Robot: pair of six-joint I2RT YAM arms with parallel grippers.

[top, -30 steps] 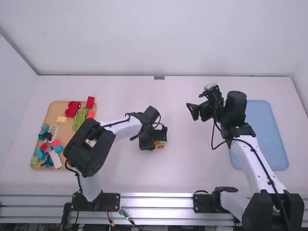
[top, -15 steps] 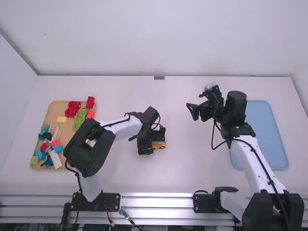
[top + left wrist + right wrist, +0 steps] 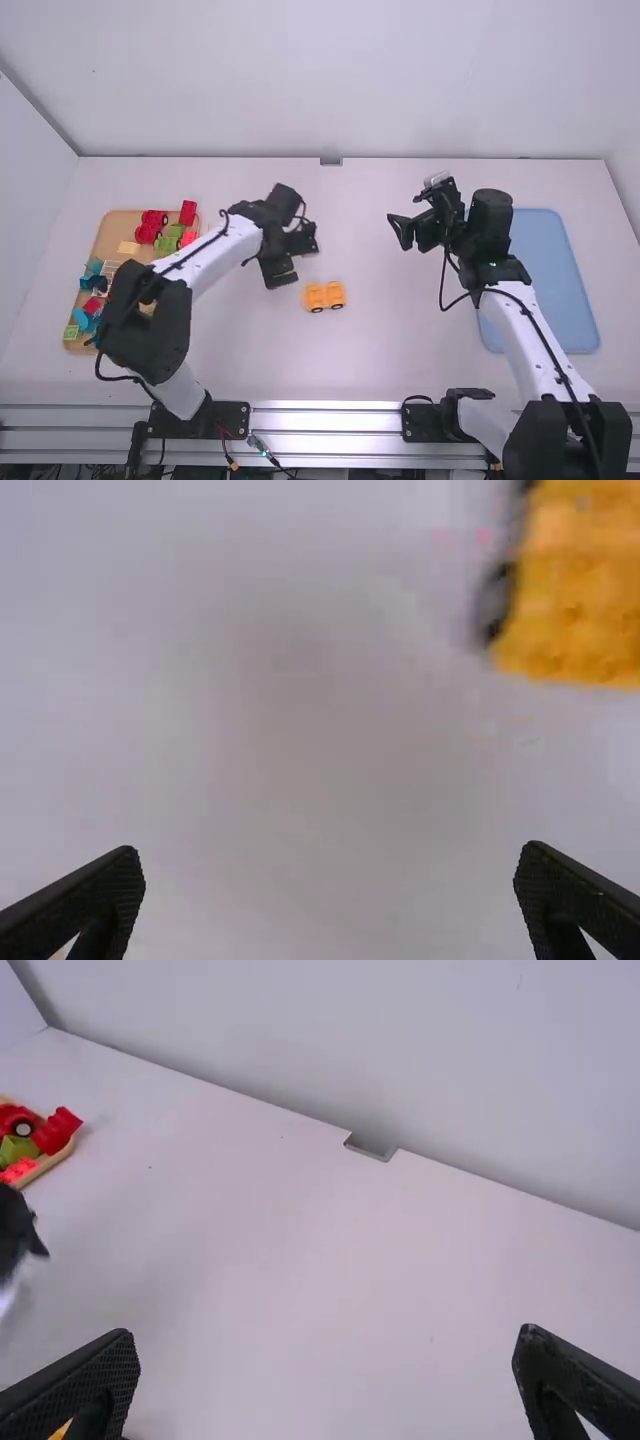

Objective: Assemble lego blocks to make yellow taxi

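Standing on its wheels near the middle of the white table (image 3: 400, 350), the yellow car body (image 3: 324, 296) is a joined pair of bumpy yellow sections. Left gripper (image 3: 303, 260): farther from the camera than the car body and a little to its left, near but apart from it; fingers wide apart. Right gripper (image 3: 398, 232): over the table's right half, well apart from the car body; fingers also wide apart. Wooden tray (image 3: 125, 222), far left, holds a red wheeled piece (image 3: 150, 226), a red block (image 3: 188, 212) at its far right corner, green blocks (image 3: 167, 243), a pale yellow block (image 3: 128, 248) and turquoise pieces (image 3: 94, 267), some partly hidden by the left arm. Blue tray (image 3: 550, 280) lies at right, beside the right arm. Any print on the blocks: too small to tell.
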